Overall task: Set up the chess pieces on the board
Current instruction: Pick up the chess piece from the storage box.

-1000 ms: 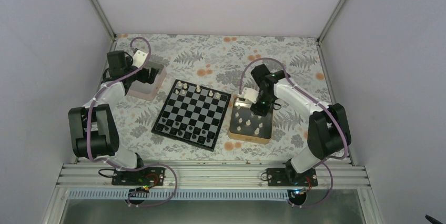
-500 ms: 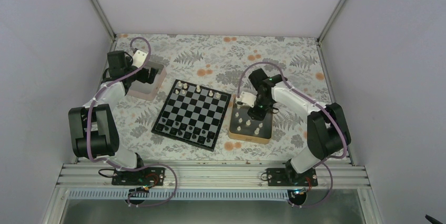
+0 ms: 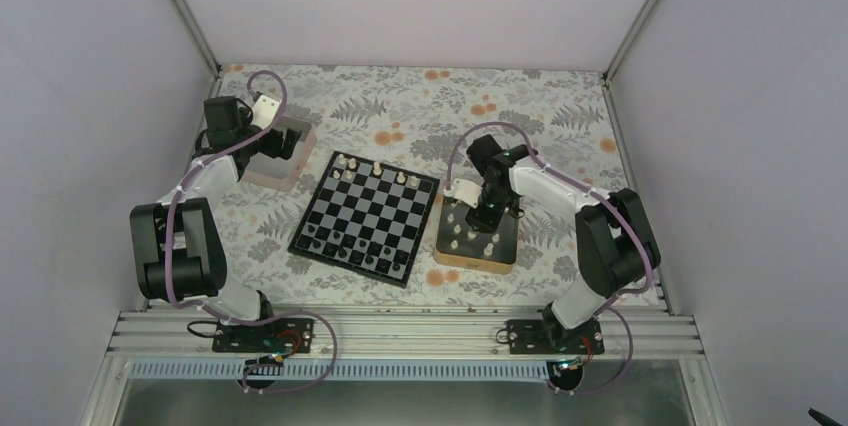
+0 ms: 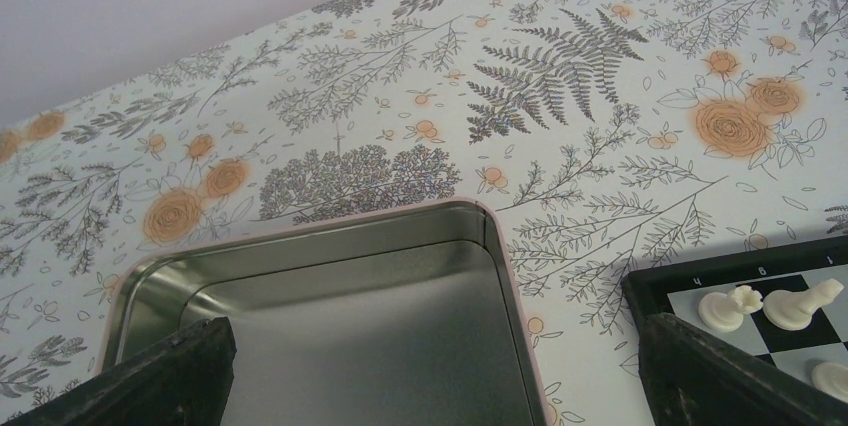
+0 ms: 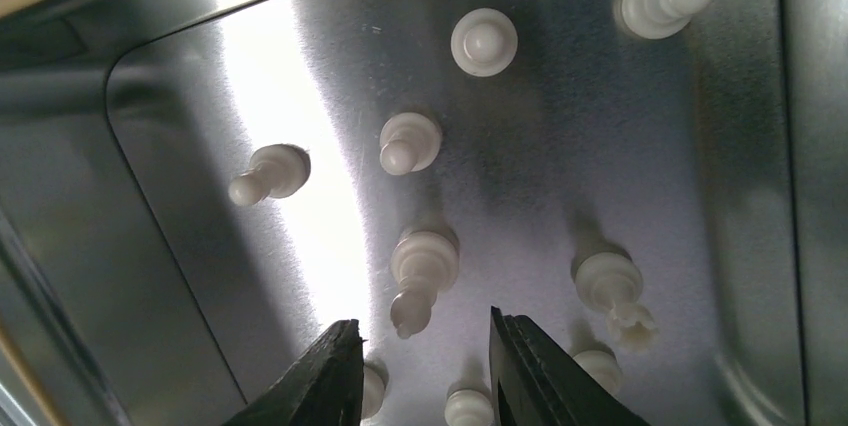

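Observation:
The board (image 3: pixel 366 216) lies mid-table with several white pieces along its far row and small dark ones along its near rows. Its far left corner shows in the left wrist view (image 4: pixel 770 296). Several white chess pieces (image 5: pixel 423 264) stand in the gold tin (image 3: pixel 477 246). My right gripper (image 5: pixel 420 346) is open just above them, a tall white piece between and just ahead of its fingertips. It hangs over the tin's far part (image 3: pixel 484 208). My left gripper (image 4: pixel 430 366) is open wide and empty over the pinkish silver tin (image 4: pixel 320 236).
The pinkish silver tin (image 3: pixel 272 158) sits left of the board and looks empty inside. The floral tablecloth (image 3: pixel 400 106) covers the table. Grey walls close the left, right and far sides. The arm bases stand on a metal rail (image 3: pixel 400 331) at the near edge.
My right gripper has moved left and down over the gold tin, closer to the white pieces. The left arm has not moved.

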You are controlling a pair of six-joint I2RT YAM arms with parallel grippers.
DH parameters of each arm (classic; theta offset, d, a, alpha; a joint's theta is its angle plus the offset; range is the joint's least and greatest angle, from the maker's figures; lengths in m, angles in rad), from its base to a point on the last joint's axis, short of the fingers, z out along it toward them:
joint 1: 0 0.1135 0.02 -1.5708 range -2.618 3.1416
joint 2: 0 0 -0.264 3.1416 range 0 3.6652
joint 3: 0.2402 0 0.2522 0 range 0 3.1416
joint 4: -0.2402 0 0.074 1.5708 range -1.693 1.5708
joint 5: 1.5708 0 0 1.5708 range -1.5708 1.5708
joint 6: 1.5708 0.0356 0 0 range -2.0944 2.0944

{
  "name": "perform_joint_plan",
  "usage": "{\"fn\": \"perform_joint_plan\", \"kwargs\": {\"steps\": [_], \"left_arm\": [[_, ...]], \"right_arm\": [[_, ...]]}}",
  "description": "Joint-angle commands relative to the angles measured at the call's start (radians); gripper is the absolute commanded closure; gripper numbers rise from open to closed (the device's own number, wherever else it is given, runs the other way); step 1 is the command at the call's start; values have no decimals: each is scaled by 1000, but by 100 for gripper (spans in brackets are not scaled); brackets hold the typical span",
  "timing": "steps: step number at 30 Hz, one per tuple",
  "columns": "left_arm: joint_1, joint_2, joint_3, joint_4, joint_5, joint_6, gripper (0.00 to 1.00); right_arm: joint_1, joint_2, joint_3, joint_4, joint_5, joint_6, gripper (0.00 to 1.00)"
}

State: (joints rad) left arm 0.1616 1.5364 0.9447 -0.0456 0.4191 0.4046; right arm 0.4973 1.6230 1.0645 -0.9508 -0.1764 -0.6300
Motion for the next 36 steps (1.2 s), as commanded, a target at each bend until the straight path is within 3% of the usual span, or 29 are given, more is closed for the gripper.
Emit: {"fn": "perform_joint_plan", "kwargs": {"steps": [1,7,19,36], "left_arm": [[8,9,3,9,12,5,0],[6,9,3,8,16,7,0],[7,17,4,9,23,9,0],[7,17,0,9,24,10,0]], "right_arm": [[9,32,-11,32,-30,12,65],[11,77,-8,43,-31,7,68],[13,73,7,30,-30,8,89],[14,67,20,57,-18,23,82]]}}
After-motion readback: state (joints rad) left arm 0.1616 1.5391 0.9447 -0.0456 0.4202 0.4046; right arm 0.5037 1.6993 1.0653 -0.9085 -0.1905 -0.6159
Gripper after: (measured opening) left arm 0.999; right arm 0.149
